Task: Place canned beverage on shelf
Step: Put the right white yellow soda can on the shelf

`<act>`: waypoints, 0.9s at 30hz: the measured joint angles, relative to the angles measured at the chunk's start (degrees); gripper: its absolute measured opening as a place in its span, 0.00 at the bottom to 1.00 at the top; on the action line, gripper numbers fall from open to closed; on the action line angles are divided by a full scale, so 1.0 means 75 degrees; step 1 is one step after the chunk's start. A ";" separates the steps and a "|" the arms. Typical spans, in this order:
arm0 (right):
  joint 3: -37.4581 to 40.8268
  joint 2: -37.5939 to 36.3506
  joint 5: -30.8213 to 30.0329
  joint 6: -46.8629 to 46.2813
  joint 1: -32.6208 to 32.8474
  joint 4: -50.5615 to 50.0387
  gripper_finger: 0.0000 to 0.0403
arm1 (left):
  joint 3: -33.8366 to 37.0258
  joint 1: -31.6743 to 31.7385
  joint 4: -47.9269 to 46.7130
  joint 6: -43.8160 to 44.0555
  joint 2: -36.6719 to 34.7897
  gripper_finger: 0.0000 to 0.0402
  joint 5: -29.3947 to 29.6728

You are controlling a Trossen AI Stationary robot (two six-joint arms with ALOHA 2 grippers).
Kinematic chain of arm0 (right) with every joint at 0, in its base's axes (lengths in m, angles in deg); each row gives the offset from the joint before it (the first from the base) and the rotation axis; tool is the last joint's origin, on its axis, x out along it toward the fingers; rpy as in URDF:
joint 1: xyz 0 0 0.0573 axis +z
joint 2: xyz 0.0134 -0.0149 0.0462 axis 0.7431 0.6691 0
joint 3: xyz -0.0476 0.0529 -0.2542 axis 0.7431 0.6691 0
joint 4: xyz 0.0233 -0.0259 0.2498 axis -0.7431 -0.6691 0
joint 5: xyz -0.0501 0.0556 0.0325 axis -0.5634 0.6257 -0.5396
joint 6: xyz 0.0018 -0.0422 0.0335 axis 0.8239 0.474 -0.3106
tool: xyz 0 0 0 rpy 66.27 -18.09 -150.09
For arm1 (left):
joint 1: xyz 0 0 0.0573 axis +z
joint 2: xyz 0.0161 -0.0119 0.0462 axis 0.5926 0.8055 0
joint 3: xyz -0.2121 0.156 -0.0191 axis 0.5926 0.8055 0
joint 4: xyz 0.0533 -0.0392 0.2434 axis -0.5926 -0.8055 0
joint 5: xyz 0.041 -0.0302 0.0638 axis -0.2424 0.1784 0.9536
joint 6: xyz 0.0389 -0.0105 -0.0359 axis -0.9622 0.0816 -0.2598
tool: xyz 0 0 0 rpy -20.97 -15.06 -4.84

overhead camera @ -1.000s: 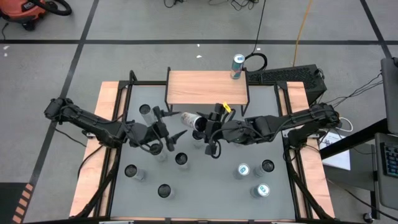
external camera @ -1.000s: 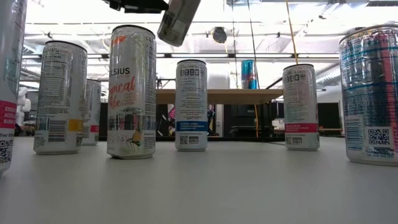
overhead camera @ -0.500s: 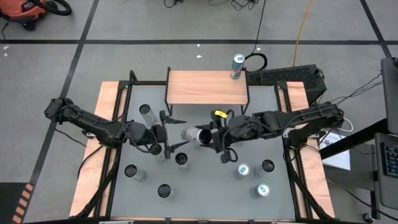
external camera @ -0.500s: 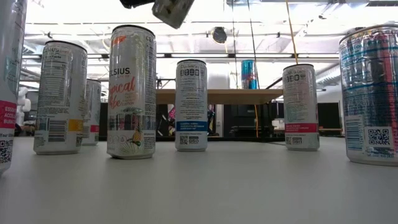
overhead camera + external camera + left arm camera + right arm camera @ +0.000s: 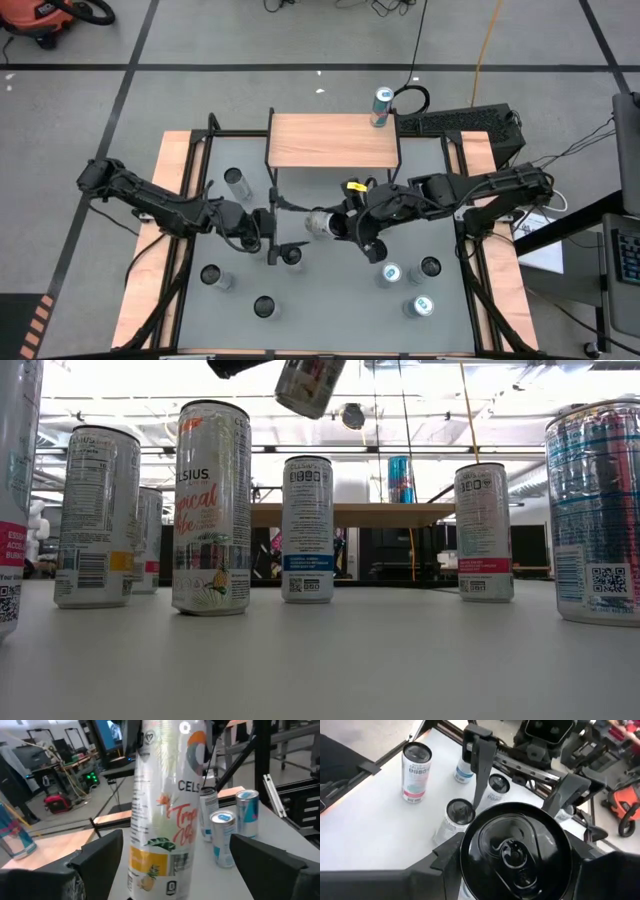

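The can [image 5: 322,222] is up in the air, lying nearly level over the middle of the table [image 5: 440,170], just in front of the shelf [image 5: 332,140], its end pointing left. The right gripper [image 5: 333,224] has it, fingers clamped on the body, the right arm reaching in high from the right edge with its wrist bent toward the centre. In the low view the same can [image 5: 310,384] hangs tilted above the standing cans. Facing it, the left gripper [image 5: 272,222] comes in from the left with its arm stretched across the table, fingers spread wide and holding nothing. A teal can [image 5: 381,107] stands at the shelf's far right corner. Several other cans stand on the near table.
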 joint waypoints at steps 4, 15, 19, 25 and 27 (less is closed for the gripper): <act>0.0000 0.0000 0.0406 0.0074 0.0039 -0.0127 0.46 | 0.0000 0.0258 0.0083 0.0365 0.0000 0.91 -0.0605; 0.0000 0.0000 0.1167 0.0795 0.0042 -0.0029 0.46 | 0.0000 0.1100 0.0036 0.1535 0.0158 0.91 -0.3398; 0.0000 0.0000 0.1171 0.1156 0.0042 -0.0015 0.46 | 0.0000 0.1124 0.0094 0.1604 0.0479 0.91 -0.3433; 0.0000 0.0000 0.1170 0.1456 0.0042 0.0031 0.46 | 0.0000 0.1124 0.0202 0.1601 0.0807 0.91 -0.3362; 0.0000 0.0006 0.1170 0.1588 0.0042 0.0029 0.46 | 0.0000 0.1124 0.0207 0.1603 0.0851 0.91 -0.3391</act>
